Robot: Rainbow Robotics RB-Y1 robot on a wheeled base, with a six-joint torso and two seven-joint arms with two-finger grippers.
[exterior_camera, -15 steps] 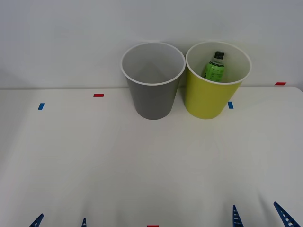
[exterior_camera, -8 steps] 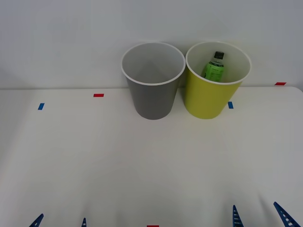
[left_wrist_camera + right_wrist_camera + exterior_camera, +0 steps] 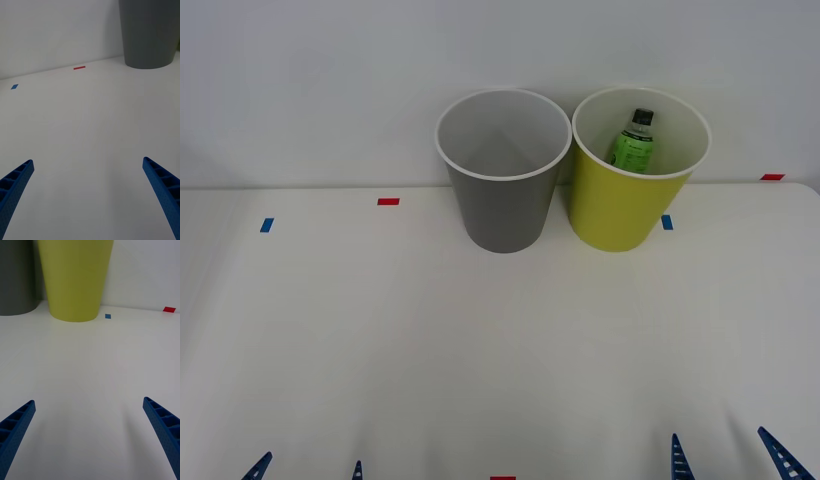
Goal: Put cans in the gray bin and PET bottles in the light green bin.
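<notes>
At the far edge of the white counter, against the pale wall, two bins stand side by side, upright and nearly touching at their white rims. On the left is the gray bin, its whitish inside showing nothing in it from the front view. On the right is the light green bin, and inside it a small clear bottle with a bright green label and a black cap leans against the far inner wall, its cap below the rim. Small tape marks lie on the counter: a blue one far to the left, a red one left of the gray bin, a blue one just right of the green bin's base, a red one at the far right and another red one at the near edge. Both arms hang low at the near edge, well apart from the bins. Only the blue ribbed tips of the left end effector show, spread wide with nothing between them. On the right side, the right end effector is likewise spread and holds nothing, hovering over bare counter.
</notes>
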